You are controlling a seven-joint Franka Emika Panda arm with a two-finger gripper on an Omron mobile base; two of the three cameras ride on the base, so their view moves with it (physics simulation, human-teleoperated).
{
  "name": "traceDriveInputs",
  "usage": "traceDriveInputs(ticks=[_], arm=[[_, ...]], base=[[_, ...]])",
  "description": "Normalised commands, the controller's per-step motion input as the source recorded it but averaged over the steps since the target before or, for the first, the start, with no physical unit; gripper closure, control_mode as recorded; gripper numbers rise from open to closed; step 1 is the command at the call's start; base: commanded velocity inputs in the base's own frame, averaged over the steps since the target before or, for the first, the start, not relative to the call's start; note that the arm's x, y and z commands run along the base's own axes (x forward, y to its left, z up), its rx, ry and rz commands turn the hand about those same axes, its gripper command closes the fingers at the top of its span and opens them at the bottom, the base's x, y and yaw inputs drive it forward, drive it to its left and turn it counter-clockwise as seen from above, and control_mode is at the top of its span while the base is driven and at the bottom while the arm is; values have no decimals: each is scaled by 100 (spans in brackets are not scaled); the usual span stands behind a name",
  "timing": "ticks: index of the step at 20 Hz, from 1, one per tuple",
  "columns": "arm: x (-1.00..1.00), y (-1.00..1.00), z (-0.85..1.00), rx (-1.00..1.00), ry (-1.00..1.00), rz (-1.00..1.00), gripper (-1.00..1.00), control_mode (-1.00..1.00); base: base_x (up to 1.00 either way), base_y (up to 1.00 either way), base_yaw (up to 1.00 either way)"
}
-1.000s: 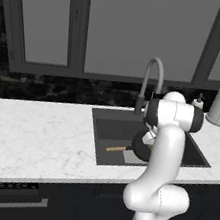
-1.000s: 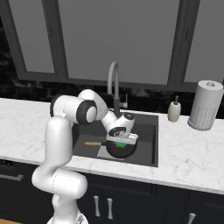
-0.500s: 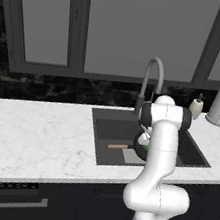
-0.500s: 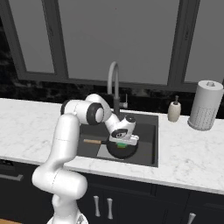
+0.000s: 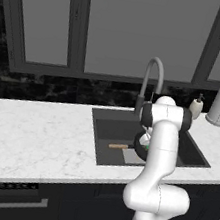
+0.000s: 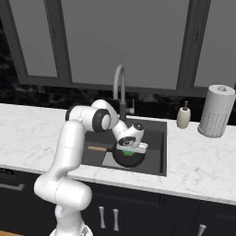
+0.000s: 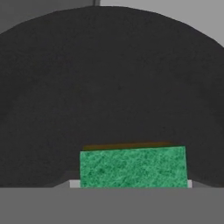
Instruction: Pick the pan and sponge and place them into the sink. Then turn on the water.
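Note:
The black pan (image 6: 125, 160) lies in the dark sink (image 6: 157, 136), its wooden handle (image 6: 97, 149) pointing left; it also shows behind my arm in the left base view as the pan (image 5: 139, 143) in the sink (image 5: 113, 127). My gripper (image 6: 130, 150) hangs just over the pan, shut on the green sponge (image 6: 129, 151). In the hand view the sponge (image 7: 133, 166) sits at my gripper (image 7: 133, 183) with the pan (image 7: 112, 87) close behind it. The fingertips are hidden by the sponge. No water runs from the faucet (image 6: 119, 87).
A soap bottle (image 6: 184, 116) and a paper towel roll (image 6: 215, 110) stand on the white marble counter (image 6: 203, 161) right of the sink. The faucet (image 5: 153, 78) rises behind the basin. Dark windows line the back wall.
The gripper has sunk a little lower toward the pan with the sponge in it, and my arm's elbow has swung closer over the sink. The pan has shifted slightly.

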Motion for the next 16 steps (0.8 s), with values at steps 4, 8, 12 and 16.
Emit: traceDriveInputs(ticks=[4, 8, 12, 16], arm=[[0, 0, 0, 5, -13, -3, -100, -100], [-6, 0, 4, 10, -12, -8, -100, -100], [-7, 0, 18, 12, -10, -8, -100, -100], [-13, -2, 47, 15, -10, -6, -100, -100]], base=[[0, 0, 0], [0, 0, 0], [0, 0, 0], [0, 0, 0]])
